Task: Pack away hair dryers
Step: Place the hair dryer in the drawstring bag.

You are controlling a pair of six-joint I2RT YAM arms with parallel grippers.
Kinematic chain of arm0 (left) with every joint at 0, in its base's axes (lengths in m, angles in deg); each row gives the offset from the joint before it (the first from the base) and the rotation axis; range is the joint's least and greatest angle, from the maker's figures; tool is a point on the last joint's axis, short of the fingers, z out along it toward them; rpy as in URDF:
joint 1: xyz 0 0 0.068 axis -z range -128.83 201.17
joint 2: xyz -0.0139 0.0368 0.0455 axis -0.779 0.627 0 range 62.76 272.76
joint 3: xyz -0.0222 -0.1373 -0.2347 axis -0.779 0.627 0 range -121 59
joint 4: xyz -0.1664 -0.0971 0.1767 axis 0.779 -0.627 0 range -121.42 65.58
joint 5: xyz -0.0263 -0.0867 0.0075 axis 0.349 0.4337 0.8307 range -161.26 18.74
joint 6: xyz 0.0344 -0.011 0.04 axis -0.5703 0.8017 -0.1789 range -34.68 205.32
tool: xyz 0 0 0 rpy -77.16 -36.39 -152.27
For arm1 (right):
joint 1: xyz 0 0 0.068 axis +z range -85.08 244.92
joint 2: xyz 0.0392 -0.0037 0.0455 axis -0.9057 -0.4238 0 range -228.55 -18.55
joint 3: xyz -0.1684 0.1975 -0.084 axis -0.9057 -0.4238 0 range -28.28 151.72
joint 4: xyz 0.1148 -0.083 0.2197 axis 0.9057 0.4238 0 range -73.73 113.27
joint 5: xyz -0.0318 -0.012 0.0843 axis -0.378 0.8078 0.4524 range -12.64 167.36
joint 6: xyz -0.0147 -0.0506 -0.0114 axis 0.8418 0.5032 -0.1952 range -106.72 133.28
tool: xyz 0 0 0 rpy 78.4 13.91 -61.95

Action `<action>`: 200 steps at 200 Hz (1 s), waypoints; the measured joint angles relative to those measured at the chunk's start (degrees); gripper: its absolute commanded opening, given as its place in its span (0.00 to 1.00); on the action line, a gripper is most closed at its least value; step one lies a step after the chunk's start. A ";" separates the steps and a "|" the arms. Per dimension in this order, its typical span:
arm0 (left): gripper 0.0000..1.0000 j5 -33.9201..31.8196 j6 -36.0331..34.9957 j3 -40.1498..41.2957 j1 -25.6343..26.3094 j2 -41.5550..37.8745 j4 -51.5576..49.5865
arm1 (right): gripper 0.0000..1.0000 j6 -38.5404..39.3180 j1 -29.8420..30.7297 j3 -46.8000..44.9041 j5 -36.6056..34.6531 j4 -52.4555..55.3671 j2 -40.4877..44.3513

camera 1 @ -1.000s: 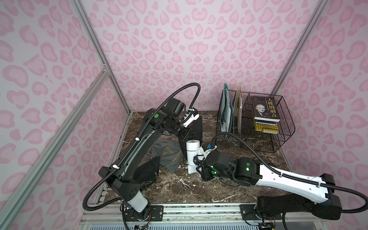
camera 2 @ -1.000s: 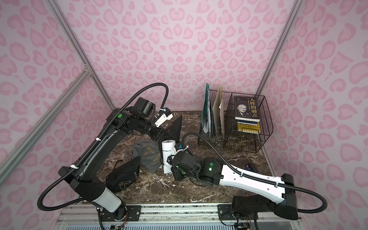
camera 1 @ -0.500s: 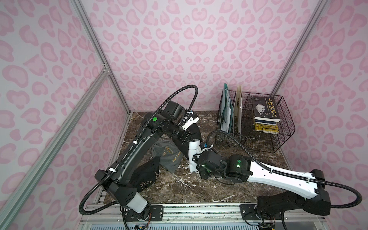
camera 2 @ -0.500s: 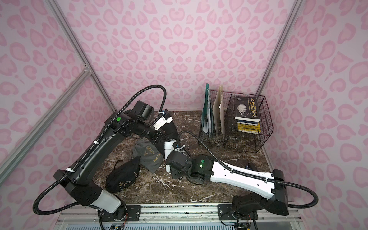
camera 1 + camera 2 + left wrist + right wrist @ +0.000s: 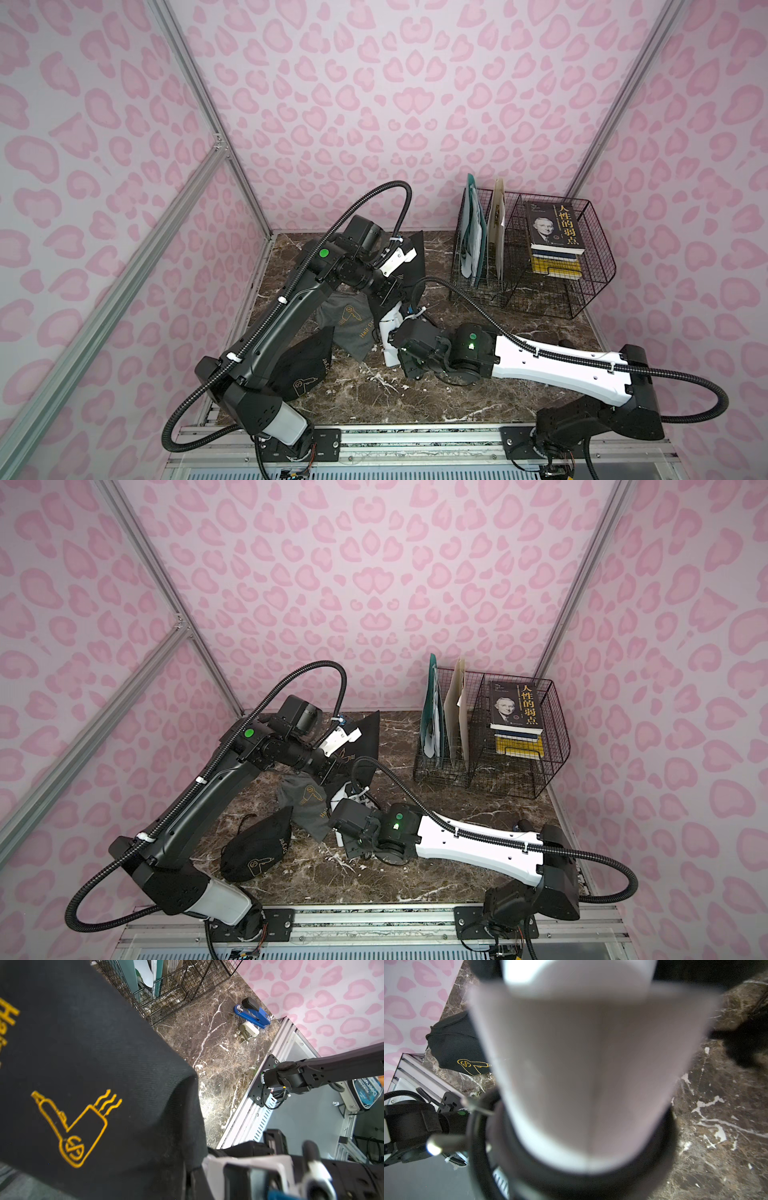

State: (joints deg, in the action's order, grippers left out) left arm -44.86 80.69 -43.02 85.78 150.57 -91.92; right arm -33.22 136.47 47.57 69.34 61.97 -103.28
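The right wrist view was almost filled by a blurred white body, so finger contact could not be resolved there. In both top views the white hair dryer [image 5: 387,332] stood upright in front of the wire rack [image 5: 598,266], off its folder end. The right gripper [image 5: 398,347] was part-closed around its lower body. The left gripper [image 5: 390,297], fully closed, held a black pouch [image 5: 411,257] up over the dryer. Whether the dryer's top was inside the pouch could not be told.

A blue stapler and a small white item lay on the marble tabletop [image 5: 478,399] in front of the rack. A grey pouch [image 5: 353,328] and a second black pouch [image 5: 303,370], bulging with its contents hidden, lay farther from the rack.

The rack held folders [image 5: 473,237] in its narrow slots and a book stack [image 5: 552,237] in its wide compartment.
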 measured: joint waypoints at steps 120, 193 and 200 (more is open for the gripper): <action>0.02 3.06 -0.02 3.34 0.70 -1.97 1.68 | 0.00 -4.50 -4.55 -17.31 5.73 -18.32 16.33; 0.01 3.08 -0.02 1.99 0.70 -1.44 1.46 | 0.00 -5.07 -1.49 -12.46 1.18 -15.34 9.84; 0.02 2.95 -0.02 1.79 0.70 -1.36 1.40 | 0.00 -4.74 -0.76 -10.97 0.85 -14.82 8.26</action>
State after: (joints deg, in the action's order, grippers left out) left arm -41.91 80.67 -41.23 86.48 149.21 -90.53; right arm -37.96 135.71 36.60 70.20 47.15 -95.01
